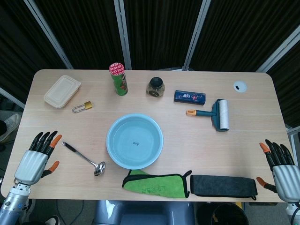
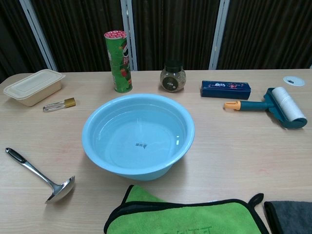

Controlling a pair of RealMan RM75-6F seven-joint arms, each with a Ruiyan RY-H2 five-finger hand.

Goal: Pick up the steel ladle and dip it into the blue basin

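The steel ladle [image 1: 85,158] lies flat on the table left of the basin, black handle end pointing up-left, bowl toward the front; in the chest view the ladle [image 2: 41,177] is at the lower left. The blue basin [image 1: 134,140] sits mid-table and holds water, also seen as the basin [image 2: 138,135] in the chest view. My left hand [image 1: 37,156] hovers above the table's left front edge, fingers spread, holding nothing, a short way left of the ladle's handle. My right hand [image 1: 280,164] sits at the right front corner, fingers apart and empty. Neither hand shows in the chest view.
Along the back stand a beige lidded box [image 1: 62,91], a padlock [image 1: 82,107], a green can [image 1: 118,78], a jar [image 1: 155,87], a blue case [image 1: 189,97] and a lint roller [image 1: 214,114]. A green cloth [image 1: 156,183] and a dark pouch [image 1: 223,185] lie along the front edge.
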